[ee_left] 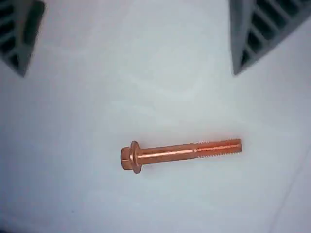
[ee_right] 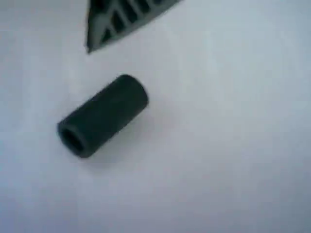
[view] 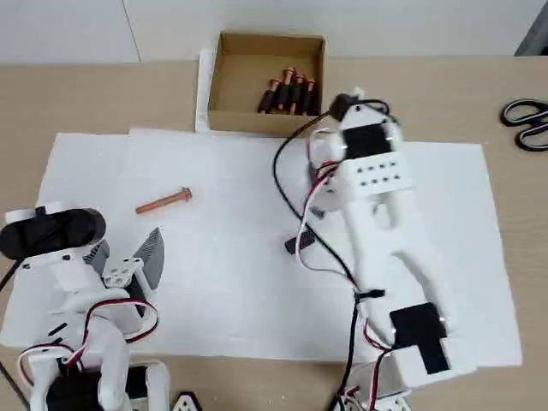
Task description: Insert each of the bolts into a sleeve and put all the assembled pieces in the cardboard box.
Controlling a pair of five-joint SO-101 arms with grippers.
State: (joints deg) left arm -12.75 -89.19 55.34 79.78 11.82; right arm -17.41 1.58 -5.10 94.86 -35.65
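A copper bolt point(view: 163, 201) lies on the white paper, left of centre; the left wrist view looks down on the bolt point(ee_left: 180, 153) lying flat by itself. My left gripper point(view: 130, 259) point(ee_left: 129, 73) is open just short of it, its fingers spread wide and holding nothing. A black sleeve point(view: 291, 245) point(ee_right: 103, 115) lies on its side near the middle of the paper. My right arm point(view: 377, 214) stretches over the table beside the sleeve, and its gripper point(view: 318, 208) is mostly tucked under the arm. Several assembled pieces point(view: 289, 92) lie in the cardboard box point(view: 224, 86).
A white paper sheet point(view: 240, 291) covers most of the wooden table. The box stands at its far edge. Scissors point(view: 527, 120) lie at the far right. Cables hang from the right arm over the paper's middle.
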